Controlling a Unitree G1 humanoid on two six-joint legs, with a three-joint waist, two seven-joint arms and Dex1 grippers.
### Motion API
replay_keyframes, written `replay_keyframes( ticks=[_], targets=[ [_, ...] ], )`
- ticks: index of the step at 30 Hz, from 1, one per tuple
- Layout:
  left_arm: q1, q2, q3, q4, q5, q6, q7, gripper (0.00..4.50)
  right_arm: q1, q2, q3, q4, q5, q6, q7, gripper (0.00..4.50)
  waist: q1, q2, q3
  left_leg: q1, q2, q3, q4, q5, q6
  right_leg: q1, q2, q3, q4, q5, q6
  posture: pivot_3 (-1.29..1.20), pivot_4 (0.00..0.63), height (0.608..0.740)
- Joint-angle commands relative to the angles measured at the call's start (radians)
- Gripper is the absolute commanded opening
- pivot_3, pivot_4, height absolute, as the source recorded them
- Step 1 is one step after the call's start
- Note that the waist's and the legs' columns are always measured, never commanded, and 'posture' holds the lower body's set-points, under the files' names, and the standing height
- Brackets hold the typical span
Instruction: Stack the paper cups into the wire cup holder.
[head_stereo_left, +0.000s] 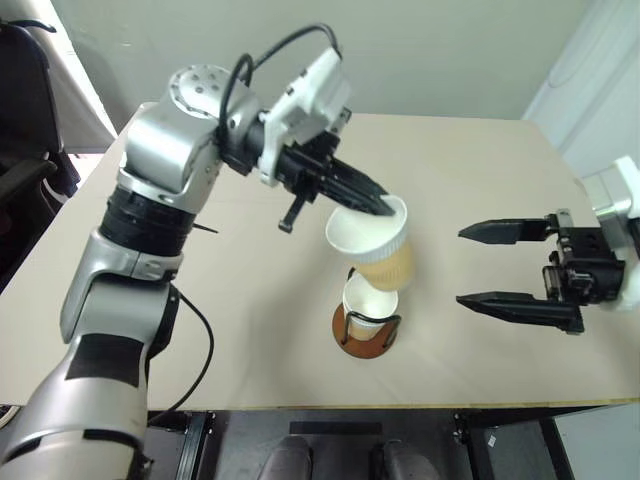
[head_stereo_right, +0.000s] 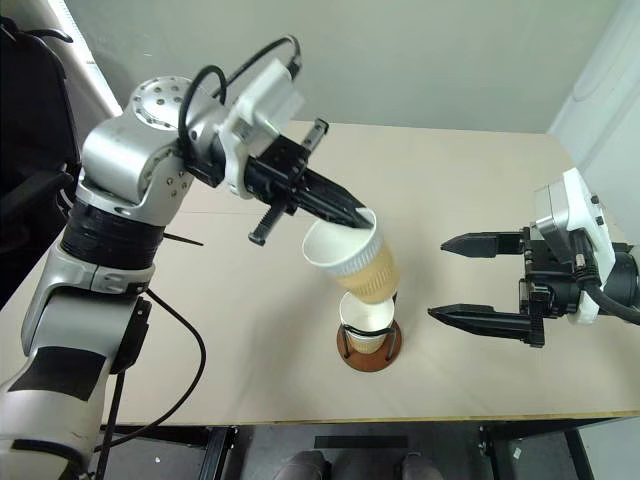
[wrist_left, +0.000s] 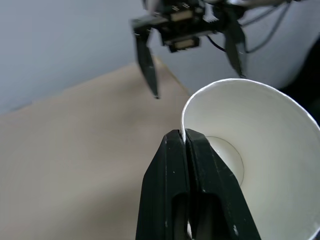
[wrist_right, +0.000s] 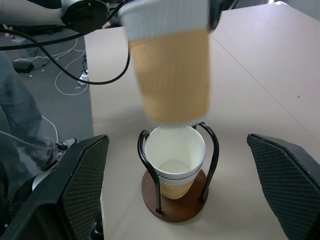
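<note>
One tapered tan paper cup seated inside the black-wire, brown-based cup holder, a second like cup pinched by the rim in the closed left gripper just above that holder, not yet nested, right gripper splayed empty beside that holder.
</note>
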Motion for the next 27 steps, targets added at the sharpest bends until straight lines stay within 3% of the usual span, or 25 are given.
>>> replay_keyframes(
  ticks=[1,27],
  targets=[
    [0.002,0.013,-0.03,-0.036,0.001,-0.048,-0.034,0.01,0.012,-0.016,-0.066,-0.018,0.016,0.002,-0.012,4.5,0.001,0.0,0.0,0.0,0.0,0.0,0.0,0.0,0.0,0.0,0.0,0.0,0.0,0.0,0.0,0.0,0.15,0.74],
    [0.048,-0.035,-0.074,0.021,0.158,-0.152,-0.034,0.01,0.071,-0.025,-0.115,-0.047,0.044,0.019,-0.026,4.5,0.001,0.0,0.0,0.0,0.0,0.0,0.001,0.0,0.001,0.001,0.0,0.0,0.0,0.0,0.0,0.0,0.15,0.74]
  ],
)
